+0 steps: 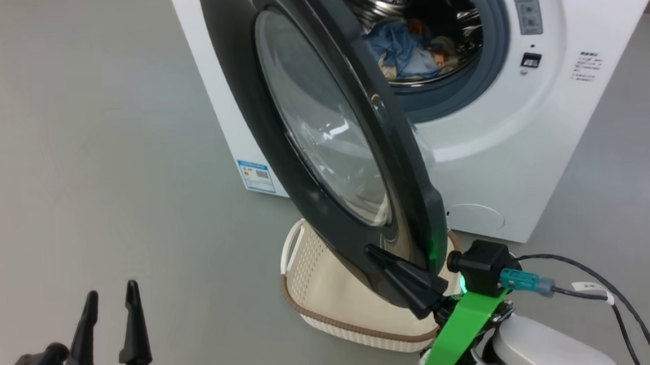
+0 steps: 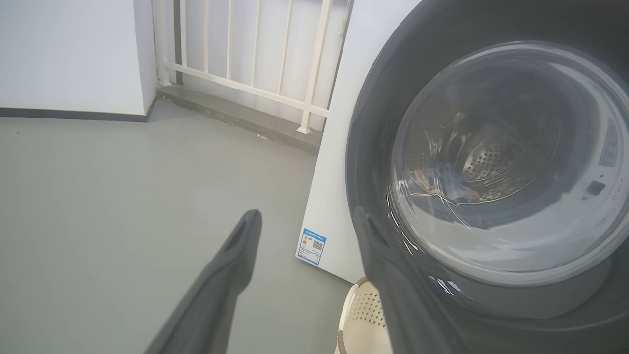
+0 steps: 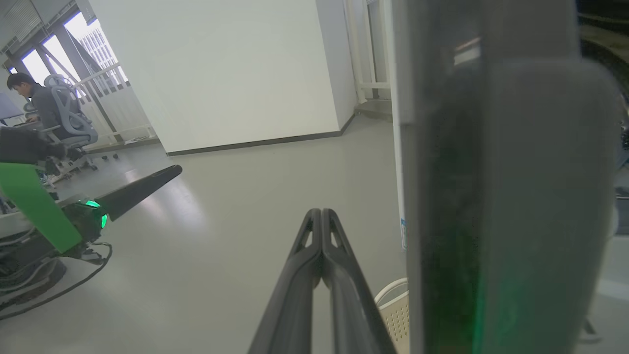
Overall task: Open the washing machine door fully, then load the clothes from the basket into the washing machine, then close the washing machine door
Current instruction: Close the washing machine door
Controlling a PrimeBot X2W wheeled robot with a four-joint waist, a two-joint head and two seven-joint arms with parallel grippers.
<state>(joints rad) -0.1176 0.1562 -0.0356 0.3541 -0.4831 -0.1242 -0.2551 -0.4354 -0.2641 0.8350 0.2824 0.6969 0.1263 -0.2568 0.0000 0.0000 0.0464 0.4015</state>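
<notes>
Grey floor (image 1: 103,162) spread over the left half of the head view, and the white washing machine (image 1: 526,153) stood at the upper right. The washing machine door (image 1: 228,70) hung part-way open, swung out across the centre of the frame, its clear glass bowl (image 1: 321,126) facing left. Past the door's edge, the clothes (image 1: 407,47) lay in the steel drum at the top centre, blue fabric with orange-brown patches. The basket (image 1: 332,295) sat on the floor at the lower centre, under the door's bottom edge. The right gripper (image 1: 373,253) came in from the lower right with its two dark fingers pressed tightly together, gripping nothing, their tips lying over the low outer part of the black rim; whether they touched it could not be told. The left gripper (image 1: 111,290) hung at the lower left, well apart from the door, with its fingers spread wide over bare floor. A blue label sticker (image 1: 257,176) showed low on the machine's side.
</notes>
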